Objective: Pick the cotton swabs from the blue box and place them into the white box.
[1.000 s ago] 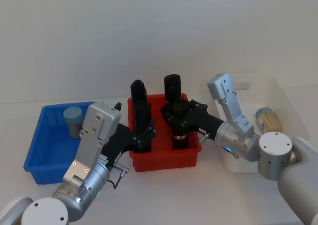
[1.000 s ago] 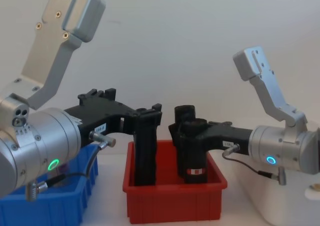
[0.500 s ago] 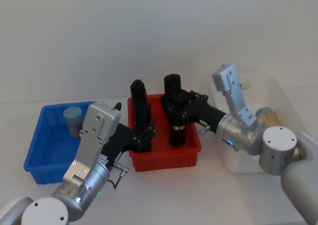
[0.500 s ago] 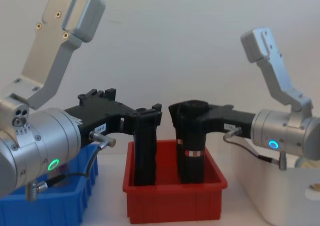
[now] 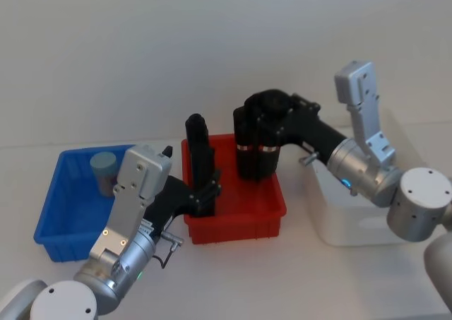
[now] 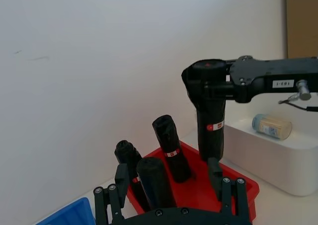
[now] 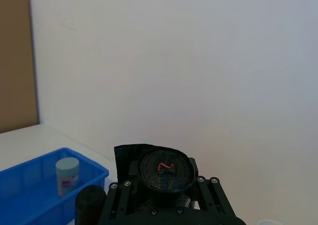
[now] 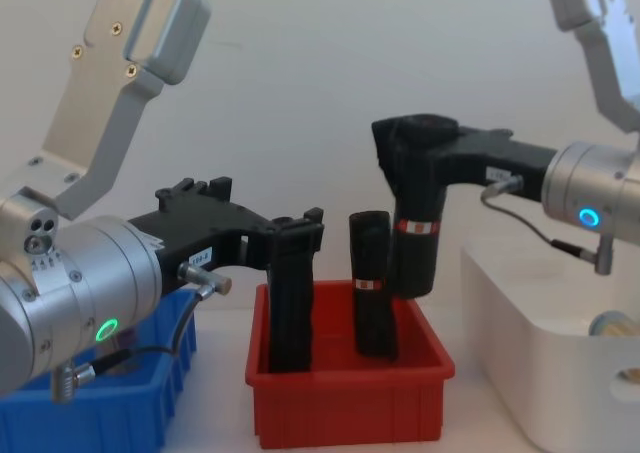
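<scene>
One jar of cotton swabs (image 5: 104, 168) (image 7: 67, 175) with a light blue lid stands in the far corner of the blue box (image 5: 70, 221) (image 7: 30, 185). Another jar of swabs (image 6: 271, 126) lies in the white box (image 5: 367, 221) (image 8: 520, 343). My right gripper (image 5: 258, 133) (image 8: 415, 158) is shut on a tall black roll (image 5: 256, 157) (image 8: 415, 253), held upright above the red bin (image 5: 236, 221). My left gripper (image 5: 206, 189) (image 6: 168, 174) reaches into the red bin, its fingers (image 6: 121, 178) standing open on either side of another black roll (image 6: 154, 185).
Black rolls (image 8: 372, 283) (image 6: 169, 145) stand in the red bin (image 8: 350, 413), which sits between the blue box and the white box. A pale wall rises close behind the bins. Bare tabletop lies in front of the bins.
My right gripper has lifted its black roll up out of the red bin and shifted it toward the white box. The left arm has stayed still.
</scene>
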